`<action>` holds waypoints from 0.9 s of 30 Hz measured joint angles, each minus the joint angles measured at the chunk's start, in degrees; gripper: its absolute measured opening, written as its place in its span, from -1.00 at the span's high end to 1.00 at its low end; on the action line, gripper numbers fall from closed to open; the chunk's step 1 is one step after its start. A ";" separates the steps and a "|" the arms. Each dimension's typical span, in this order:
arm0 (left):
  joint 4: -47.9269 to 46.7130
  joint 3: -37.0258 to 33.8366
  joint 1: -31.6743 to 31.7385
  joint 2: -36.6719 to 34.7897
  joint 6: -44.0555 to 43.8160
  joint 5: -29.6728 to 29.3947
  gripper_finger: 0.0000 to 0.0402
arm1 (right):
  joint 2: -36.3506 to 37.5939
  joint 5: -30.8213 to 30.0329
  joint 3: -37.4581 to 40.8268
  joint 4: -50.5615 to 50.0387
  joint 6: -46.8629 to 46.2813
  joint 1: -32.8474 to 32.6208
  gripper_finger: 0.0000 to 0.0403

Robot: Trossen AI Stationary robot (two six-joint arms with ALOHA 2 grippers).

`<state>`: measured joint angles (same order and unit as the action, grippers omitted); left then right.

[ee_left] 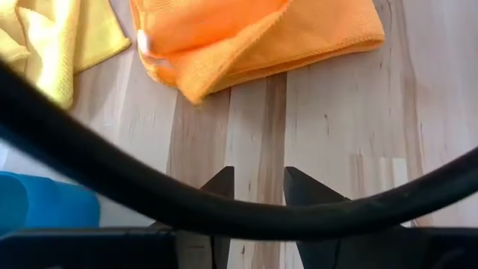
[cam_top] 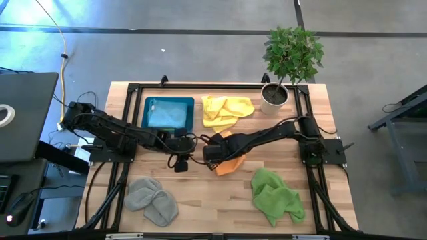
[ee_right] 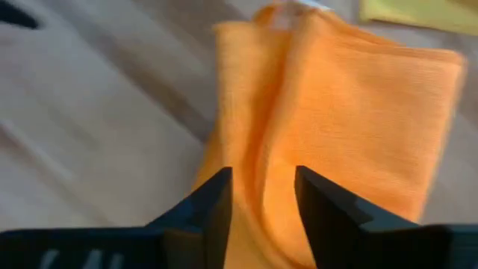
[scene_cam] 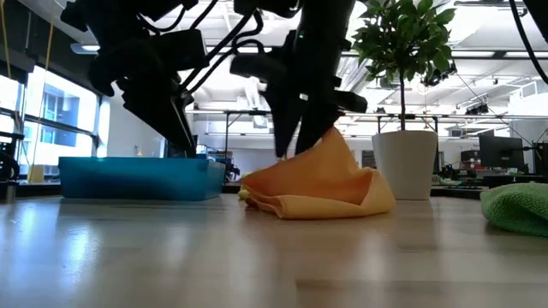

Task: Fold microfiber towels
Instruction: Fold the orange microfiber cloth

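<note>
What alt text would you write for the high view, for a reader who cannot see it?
Seen from above, the right gripper hangs over a crumpled orange towel at the middle of a wooden table, with the left gripper close beside it. Around them lie a yellow towel, a grey towel, a green towel, a teal tray and a potted plant.

No text, label or number can be read anywhere.

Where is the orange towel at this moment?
In the high view the orange towel lies mid-table under the right gripper, below the yellow towel and up-left of the green towel.
</note>
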<state>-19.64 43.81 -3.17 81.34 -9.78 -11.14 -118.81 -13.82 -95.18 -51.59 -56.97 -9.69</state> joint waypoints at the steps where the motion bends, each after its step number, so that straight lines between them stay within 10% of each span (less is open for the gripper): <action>1: -0.04 0.00 -0.14 0.00 -0.02 0.00 0.47 | 0.26 0.97 -0.08 0.41 0.77 0.04 0.27; 14: -0.21 0.03 -1.87 0.00 -0.06 0.11 0.47 | 1.95 -9.21 -14.38 -22.75 32.89 -1.11 0.23; 27: 0.15 -0.02 -2.13 0.02 -0.06 -0.06 0.47 | 14.25 -14.17 8.74 -26.21 28.21 -1.20 0.24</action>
<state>-19.49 43.79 -5.30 81.36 -9.85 -11.20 -104.56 -27.99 -86.44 -77.80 -28.76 -10.90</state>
